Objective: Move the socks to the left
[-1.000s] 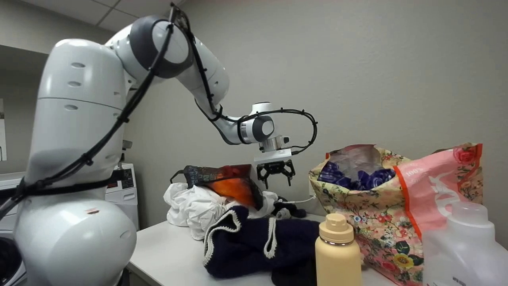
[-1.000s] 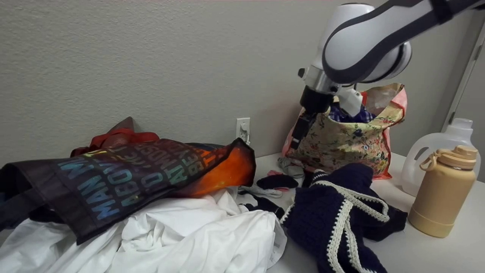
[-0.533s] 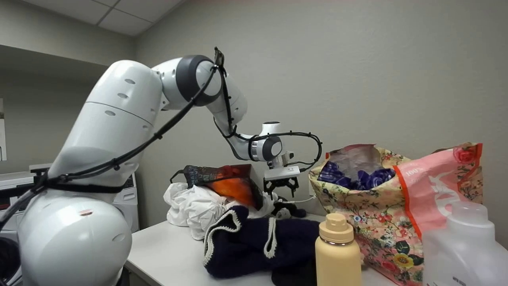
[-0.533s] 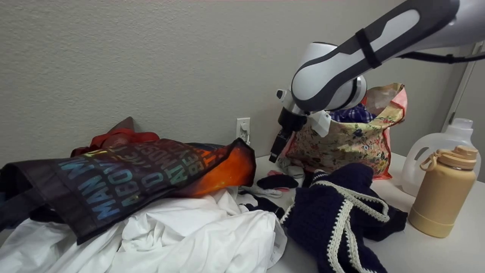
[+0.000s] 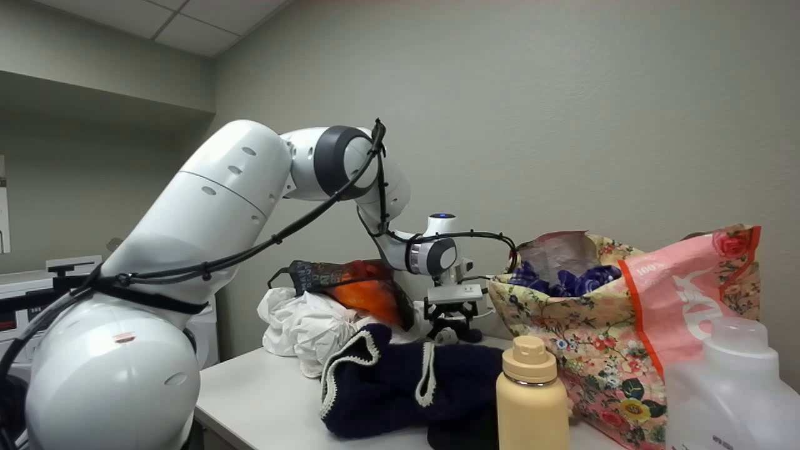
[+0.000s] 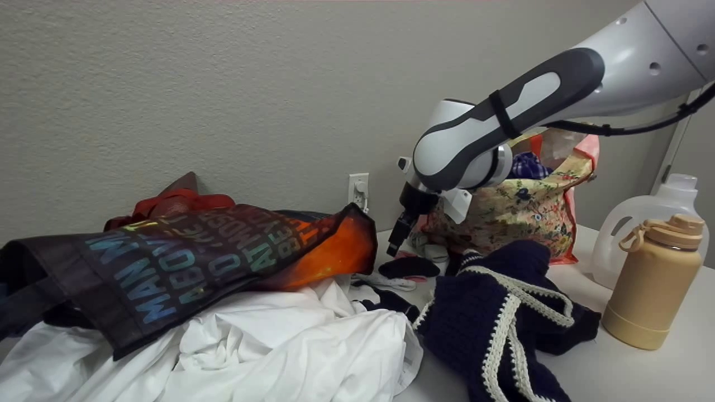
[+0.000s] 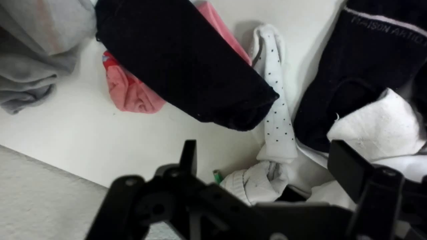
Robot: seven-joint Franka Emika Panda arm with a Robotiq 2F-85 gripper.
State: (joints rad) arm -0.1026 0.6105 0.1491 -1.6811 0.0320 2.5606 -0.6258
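Over the tabletop (image 7: 140, 143), the tool (image 7: 264, 148) is gaping wide and could soon be pinching two, because the black sock (image 7: 186, 63) is lying on the pink sock (image 7: 135, 96)

Laundry room, white washer-like machines (image 5: 205, 334), handled translucent jug (image 6: 642, 226), heaped cloth (image 6: 268, 349), loose socks (image 7: 186, 63)

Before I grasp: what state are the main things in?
gripper, open, empty
black sock, lying over pink sock
pink sock, partly covered
dotted sock, unrolled
gray cloth, crumpled
floral bag, upright, open
lettered bag, lying on white cloth
white cloth, crumpled
navy knit, rumpled
tan bottle, upright, capped
clear jug, upright
wall outlet, plug inserted
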